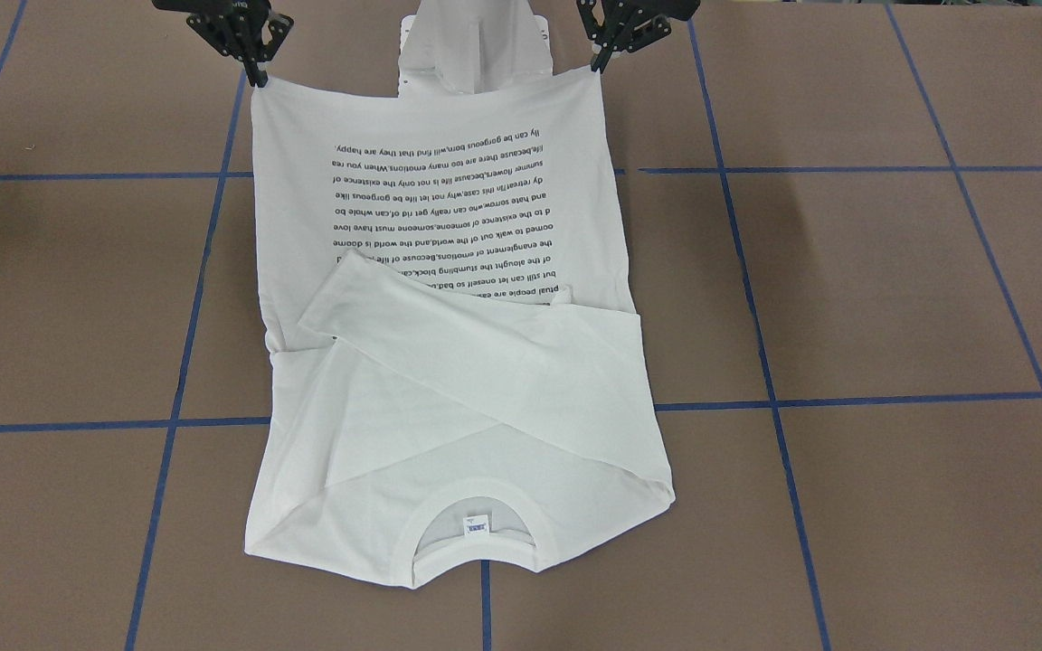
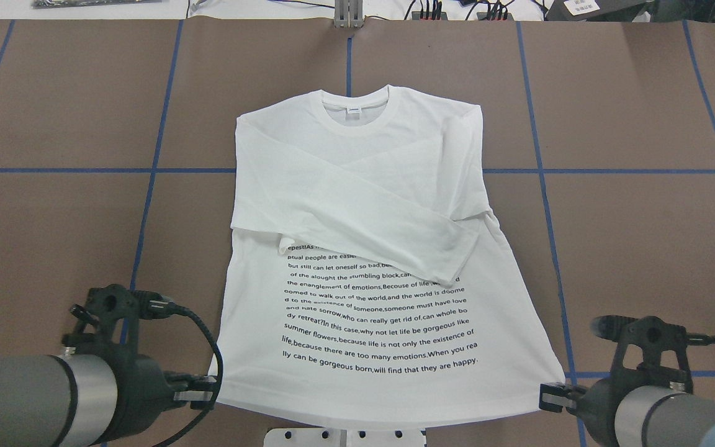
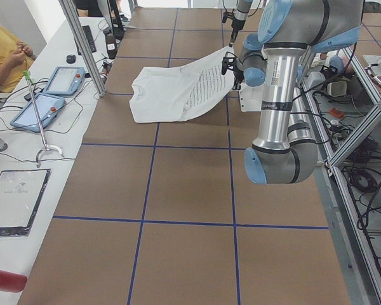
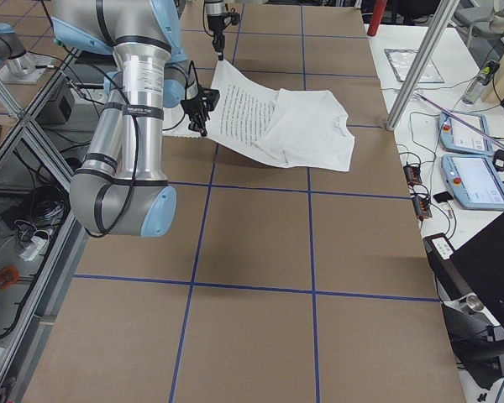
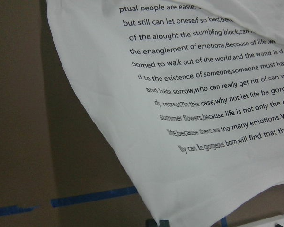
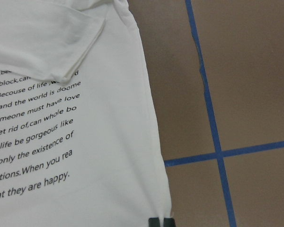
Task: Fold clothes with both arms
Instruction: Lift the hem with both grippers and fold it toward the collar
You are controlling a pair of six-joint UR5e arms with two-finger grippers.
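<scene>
We work at a brown table (image 2: 643, 248) gridded with blue tape. The white T-shirt (image 2: 357, 155) lies lengthwise along its middle, collar end away from us and hem towards our base. Both sleeves (image 2: 395, 211) are crossed flat over the chest, so in our judgement the sides are done and the lengthwise fold comes next. That explains the hold: the left gripper (image 1: 595, 63) and the right gripper (image 1: 259, 80) each pinch one hem corner, jaws clamped on the cloth. The side views show the hem raised off the table and the edge stretched between them, ready to carry towards the collar (image 1: 476, 565).

The black text block (image 2: 382, 323) faces up. Its last lines read "life,because there are too many emotions.When you rea" and "lly can be gorgeous born,will find that they are happy." The neck label (image 1: 476, 523) has blue print too small to read.
</scene>
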